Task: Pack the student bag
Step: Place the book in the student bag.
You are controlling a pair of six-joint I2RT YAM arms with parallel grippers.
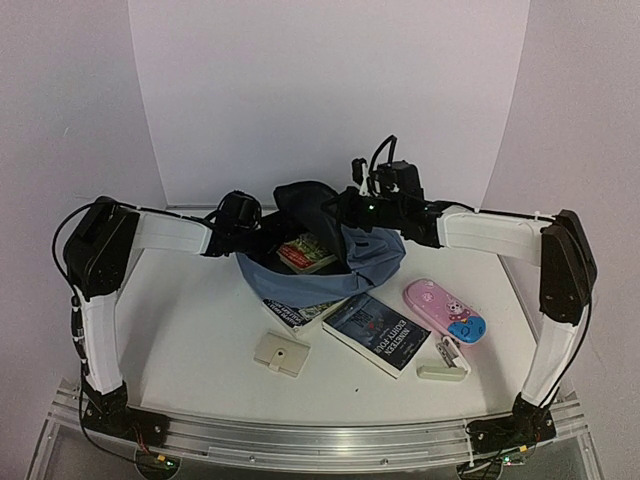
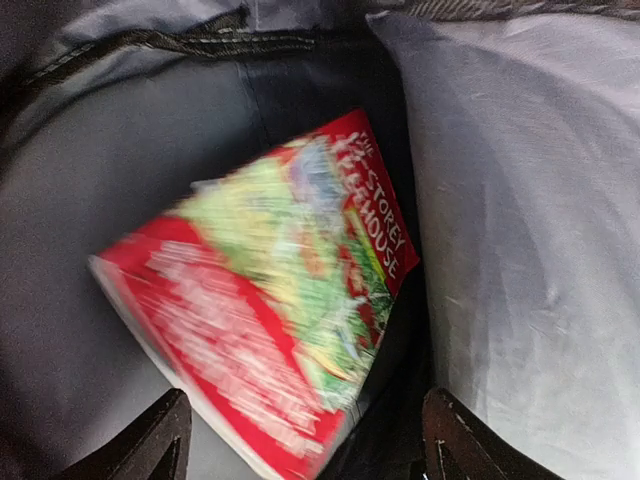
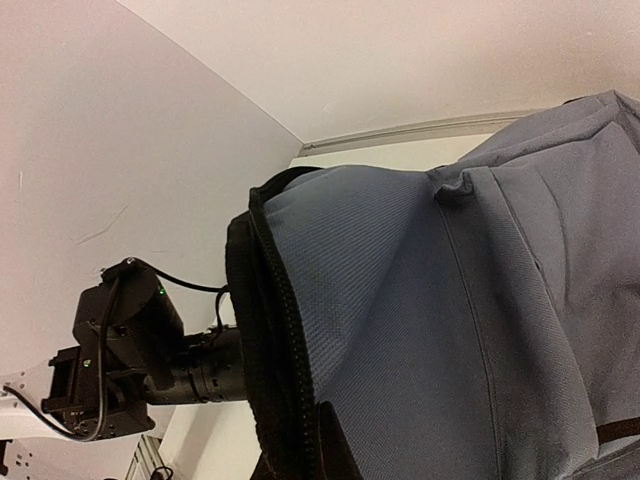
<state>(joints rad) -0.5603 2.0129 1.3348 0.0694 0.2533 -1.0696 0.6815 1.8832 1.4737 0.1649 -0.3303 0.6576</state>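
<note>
Slate-blue student bag [image 1: 375,262] sitting at rear centre of tabletop [image 1: 200,310], mouth gaping. Inside it, left pincer [image 2: 305,445] hovering, fingers [image 2: 150,440] standing apart over red book [image 2: 290,300]. At bag's rim, right pincer [image 1: 345,212] clamping together on fabric.

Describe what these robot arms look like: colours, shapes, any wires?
The left arm and right arm match: white boxy segments joined by rounded black joints. Thin black cables loop beside shoulders and wrists. The wrist ends are black, a green light glows on the left one, and the left fingers are dark.
</note>
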